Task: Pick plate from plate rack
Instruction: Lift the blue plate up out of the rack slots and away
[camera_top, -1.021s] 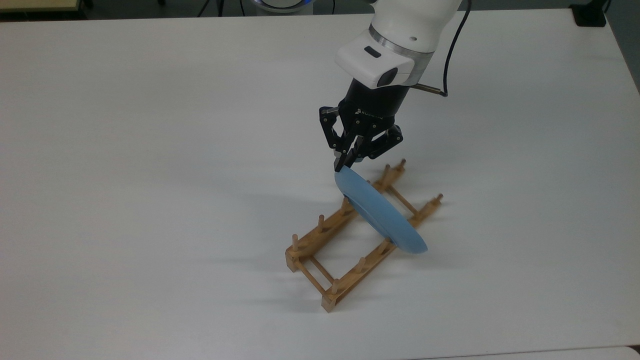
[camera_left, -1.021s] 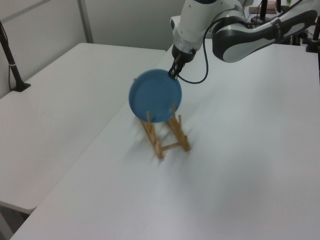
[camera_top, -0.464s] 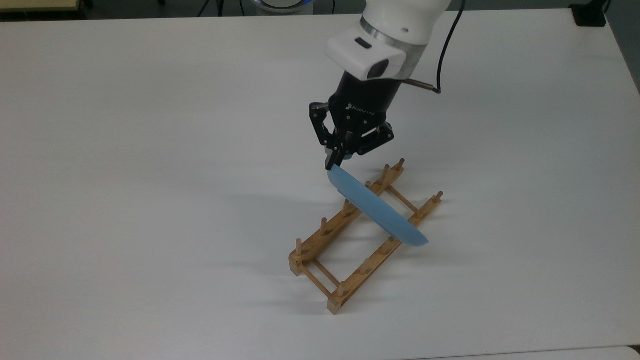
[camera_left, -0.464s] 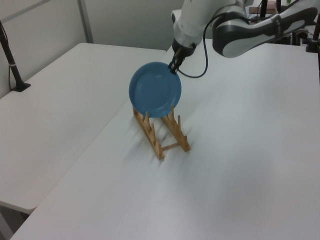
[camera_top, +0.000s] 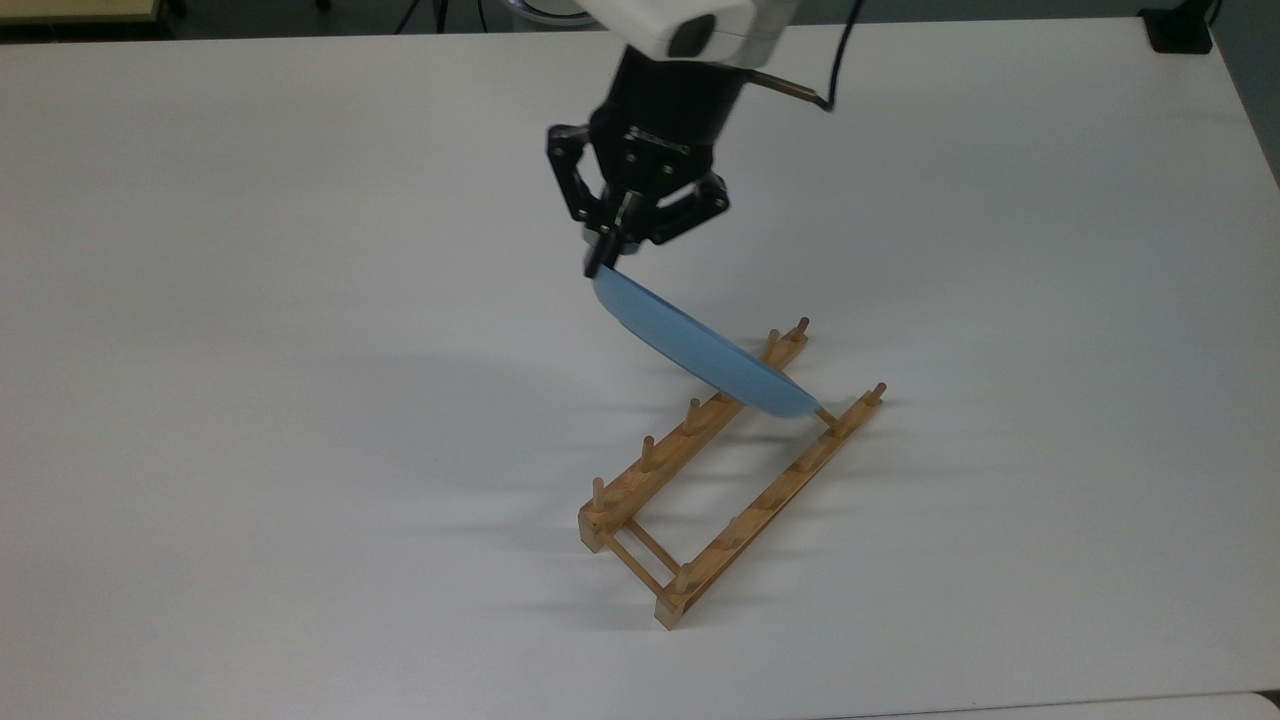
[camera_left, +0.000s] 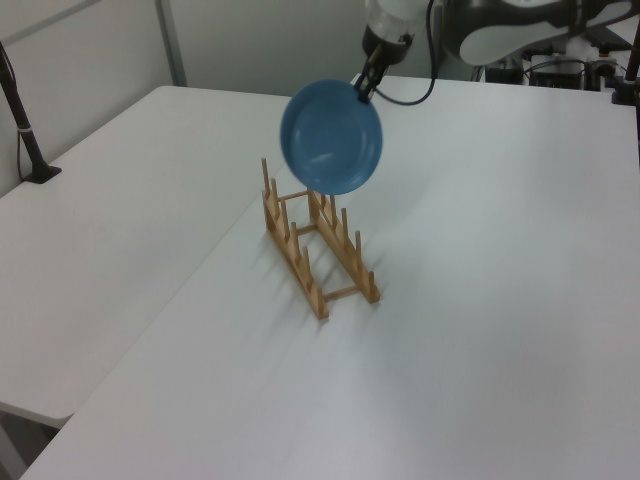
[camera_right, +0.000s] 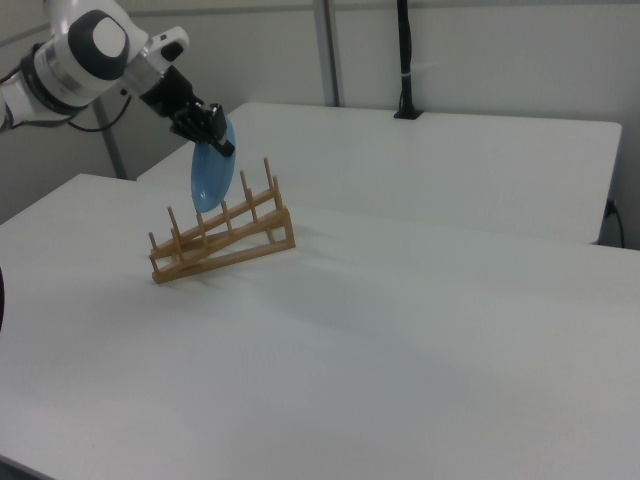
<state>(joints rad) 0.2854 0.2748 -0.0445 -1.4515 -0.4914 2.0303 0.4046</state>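
The light-blue plate (camera_top: 700, 350) hangs on edge in the air, clear of the wooden plate rack (camera_top: 720, 470). My gripper (camera_top: 605, 258) is shut on the plate's upper rim. In the left view the plate (camera_left: 331, 137) faces the camera above the rack (camera_left: 312, 246), with the gripper (camera_left: 362, 88) pinching its top right edge. In the right view the plate (camera_right: 211, 170) hangs edge-on above the rack (camera_right: 222, 237), held by the gripper (camera_right: 217, 135). The rack's slots hold nothing.
The rack stands on a large white table (camera_top: 250, 300) with open surface all round. A second white table (camera_left: 120, 190) adjoins it on the left view's left. A black post (camera_left: 20, 115) stands at that table's far edge.
The gripper has risen and moved toward the top view's upper left, lifting the plate out of the rack's pegs. The rack has stayed where it was.
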